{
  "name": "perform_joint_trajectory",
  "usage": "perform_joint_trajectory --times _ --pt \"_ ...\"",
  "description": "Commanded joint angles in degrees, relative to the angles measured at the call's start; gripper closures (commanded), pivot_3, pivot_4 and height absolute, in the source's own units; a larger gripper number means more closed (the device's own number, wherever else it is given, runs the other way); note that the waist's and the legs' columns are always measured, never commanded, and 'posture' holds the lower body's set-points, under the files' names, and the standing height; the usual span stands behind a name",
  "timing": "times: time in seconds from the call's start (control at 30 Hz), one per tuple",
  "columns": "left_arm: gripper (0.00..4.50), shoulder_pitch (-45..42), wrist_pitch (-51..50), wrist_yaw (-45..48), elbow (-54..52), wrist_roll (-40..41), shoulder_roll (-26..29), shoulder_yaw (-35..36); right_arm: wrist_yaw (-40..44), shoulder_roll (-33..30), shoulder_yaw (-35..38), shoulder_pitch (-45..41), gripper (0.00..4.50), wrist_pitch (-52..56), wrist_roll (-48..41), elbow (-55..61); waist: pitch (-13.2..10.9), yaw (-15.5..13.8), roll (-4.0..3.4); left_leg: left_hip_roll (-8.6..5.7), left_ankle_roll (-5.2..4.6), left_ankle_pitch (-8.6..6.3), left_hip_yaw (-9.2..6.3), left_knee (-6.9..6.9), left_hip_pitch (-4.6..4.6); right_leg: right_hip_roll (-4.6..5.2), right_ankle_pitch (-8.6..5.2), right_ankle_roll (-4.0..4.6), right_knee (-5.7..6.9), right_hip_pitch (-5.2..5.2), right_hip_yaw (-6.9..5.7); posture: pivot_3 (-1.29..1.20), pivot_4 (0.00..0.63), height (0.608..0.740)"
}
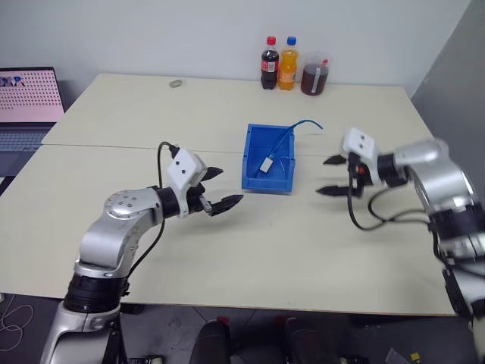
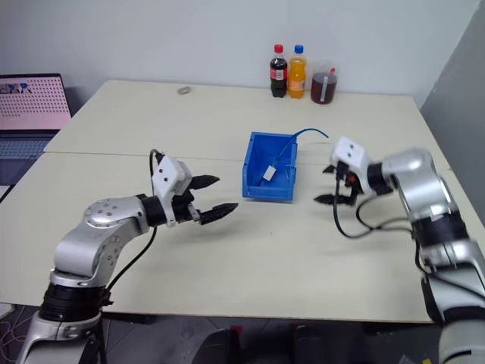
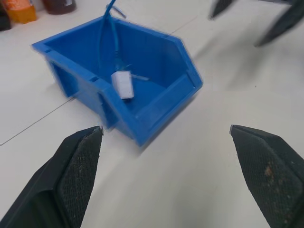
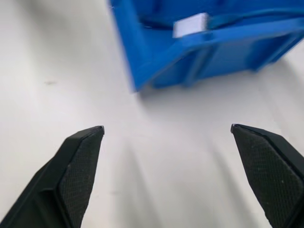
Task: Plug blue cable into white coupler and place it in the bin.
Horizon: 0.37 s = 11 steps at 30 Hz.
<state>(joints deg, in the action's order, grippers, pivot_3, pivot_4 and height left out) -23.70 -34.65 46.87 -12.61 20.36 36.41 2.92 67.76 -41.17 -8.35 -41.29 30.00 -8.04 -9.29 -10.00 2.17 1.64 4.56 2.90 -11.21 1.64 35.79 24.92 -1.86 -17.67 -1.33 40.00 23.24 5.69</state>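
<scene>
Coupler and cable first: the white coupler [image 1: 267, 163] lies inside the bin [image 1: 253, 180], on its floor toward the lower front lip; the blue cable [image 1: 286, 139] runs from the coupler up over the bin's far right corner, and its free end [image 1: 317, 124] hangs out above the table [image 1: 227, 258] just beyond the rim; in the left wrist view we see the cable meet the coupler [image 3: 122, 84], though we cannot tell how deeply the plug is seated.

Bin stands upright near the table's middle, across the seam between the two tabletops.

We note the right gripper [image 1: 332, 175] to the right of the bin, near it but apart; fingers spread wide, nothing between them; the right wrist view shows both pads [image 4: 80, 161] over bare table with the bin's outer wall ahead.

We note the left gripper [image 1: 222, 188] to the left of and nearer than the bin, also clear of it; fingers wide apart and empty; it points toward the bin's front corner.

At the table's far edge: a cola bottle [image 1: 270, 64], an orange soda bottle [image 1: 288, 64] and a clear cup of dark liquid [image 1: 314, 75], side by side; a small grey object [image 1: 176, 83] lies further left; a laptop [image 1: 27, 106] sits open off the table's left end.
</scene>
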Motion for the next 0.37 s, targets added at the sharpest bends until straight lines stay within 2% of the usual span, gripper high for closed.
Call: perform_joint_trajectory --times 0.03,0.17,0.37 --pt "0.0 0.8 0.4 -1.6 -1.4 0.5 1.8 3.9 -9.2 1.9 11.3 5.0 0.07 10.2 -6.7 15.1 0.0 0.2 -0.01 0.0 0.0 0.0 0.01 0.05 -0.02 0.0 0.0 -0.01 0.04 0.0 0.02 0.0 0.15 0.74" --pt "0.0 0.9 1.3 -1.7 1.3 0.2 3.5 5.8 -18.0 5.9 16.1 12.0 0.07 18.3 -9.7 26.8 0.0 0.1 0.03 0.01 0.01 0.01 -0.11 0.11 -0.03 0.0 0.0 -0.04 0.03 -0.08 -0.11 0.0 0.15 0.74" --pt "0.0 0.4 1.7 -0.2 3.7 1.1 4.1 5.5 -24.1 8.2 15.7 13.2 0.07 21.6 -10.9 30.0 0.0 0.2 0.02 -0.02 0.01 0.01 -0.02 0.16 -0.03 0.0 0.02 -0.19 0.03 -0.06 0.0 0.0 0.15 0.74"
